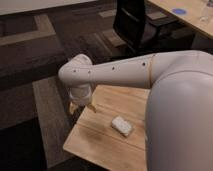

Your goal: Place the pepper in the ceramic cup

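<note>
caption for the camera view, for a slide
Open pincer hangs over the edge of the wooden table, whitish block nearby

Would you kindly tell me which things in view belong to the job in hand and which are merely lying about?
Job: the hand, hanging under the wrist over the wooden table's far left corner. Pepper and ceramic cup: not in view.
Lying about: whitish block on the table; black chair behind; desk at top right.

The gripper [83, 107] overhangs the table [95, 145] left of the block [122, 126].
</note>
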Robot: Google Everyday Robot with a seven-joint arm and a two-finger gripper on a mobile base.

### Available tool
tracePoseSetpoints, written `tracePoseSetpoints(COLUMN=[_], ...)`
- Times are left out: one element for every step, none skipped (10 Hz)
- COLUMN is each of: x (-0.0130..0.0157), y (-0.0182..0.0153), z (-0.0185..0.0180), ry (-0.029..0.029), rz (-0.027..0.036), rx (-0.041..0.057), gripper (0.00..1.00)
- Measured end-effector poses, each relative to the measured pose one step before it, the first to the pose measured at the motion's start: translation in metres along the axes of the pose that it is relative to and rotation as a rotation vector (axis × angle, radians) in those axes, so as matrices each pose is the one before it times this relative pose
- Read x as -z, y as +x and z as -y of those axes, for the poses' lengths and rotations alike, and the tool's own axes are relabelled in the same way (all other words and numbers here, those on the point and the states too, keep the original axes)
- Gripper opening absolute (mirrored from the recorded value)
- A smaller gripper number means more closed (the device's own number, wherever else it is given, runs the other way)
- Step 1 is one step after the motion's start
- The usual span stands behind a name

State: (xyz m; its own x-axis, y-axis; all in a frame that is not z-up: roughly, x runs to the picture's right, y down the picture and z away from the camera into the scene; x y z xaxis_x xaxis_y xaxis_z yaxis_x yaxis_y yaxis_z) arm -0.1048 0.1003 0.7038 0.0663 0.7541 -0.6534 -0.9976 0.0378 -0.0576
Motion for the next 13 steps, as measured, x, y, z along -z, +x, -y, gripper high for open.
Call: tracePoseSetpoints(x=[0.0, 0.00006, -0.00009, 0.0001, -0.00005, 0.00002, 0.00004, -0.00008, -0.00003, -0.00155, -0.0028, -0.00217, 0.00065], y=[0.00003, 0.00003, 0.00002, -0.00001, 0.0, 0.00001, -0.00002, 0.00003, 0.00018, 0.00178, -0.0007, 0.00086, 0.00102], z=[-0.00015, -0.00007, 0.00011, -0.00018, 0.00002, 0.00002, -0.00002, 0.00004, 0.00021, 0.00436, 0.01306, 0.02009, 0.02147], ry=[-0.00002, -0.00013, 0.00013, -0.00016, 0.00005, 0.0, 0.0, 0.00005, -0.00094, -0.0042, -0.00577, -0.01196, -0.0021], rz=[-0.00001, -0.00002, -0.00014, 0.00016, -0.00003, 0.0, 0.00008, -0.00013, -0.00078, -0.00851, -0.00627, -0.00684, -0.00005], rx=[0.00027, 0.00003, -0.00013, 0.00021, 0.00003, 0.0, -0.00001, -0.00001, -0.00163, -0.01682, -0.04019, -0.05876, -0.04765], gripper=[0.65, 0.65, 0.65, 0.65, 0.65, 0.65, 0.65, 0.65, 0.65, 0.65, 0.65, 0.65, 0.65])
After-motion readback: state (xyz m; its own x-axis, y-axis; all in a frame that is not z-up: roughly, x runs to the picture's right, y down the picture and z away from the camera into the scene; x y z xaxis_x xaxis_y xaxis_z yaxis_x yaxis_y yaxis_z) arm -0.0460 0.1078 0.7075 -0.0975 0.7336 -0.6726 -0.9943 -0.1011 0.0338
